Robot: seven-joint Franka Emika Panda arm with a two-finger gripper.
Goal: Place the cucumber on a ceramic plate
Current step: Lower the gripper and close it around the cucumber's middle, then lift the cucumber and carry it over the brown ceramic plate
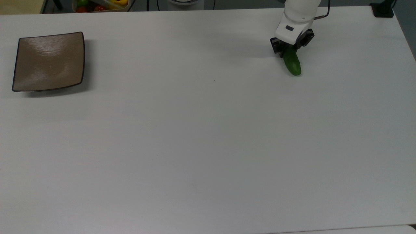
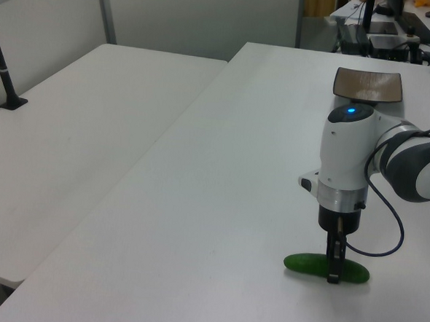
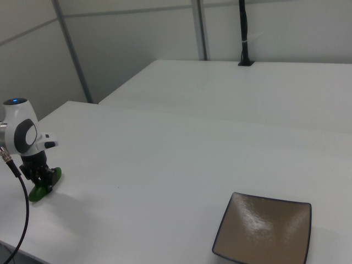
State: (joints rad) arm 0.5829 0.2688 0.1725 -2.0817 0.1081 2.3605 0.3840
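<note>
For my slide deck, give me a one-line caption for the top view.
Gripper shut on the cucumber lying on the white table, far from the empty ceramic plate.

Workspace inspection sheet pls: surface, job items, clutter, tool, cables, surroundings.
Surface: white table, bare in the middle.
Job's things: cucumber lying on the table at the top view's upper right; ceramic plate far off at the top view's left, nothing on it.
Clutter: nothing seen on the table.
Tool: gripper lowered over the cucumber, fingers closed on its sides.
Cables: black cable looping from the arm.
Surroundings: bin of vegetables beyond the table's far edge; second white table alongside.
</note>
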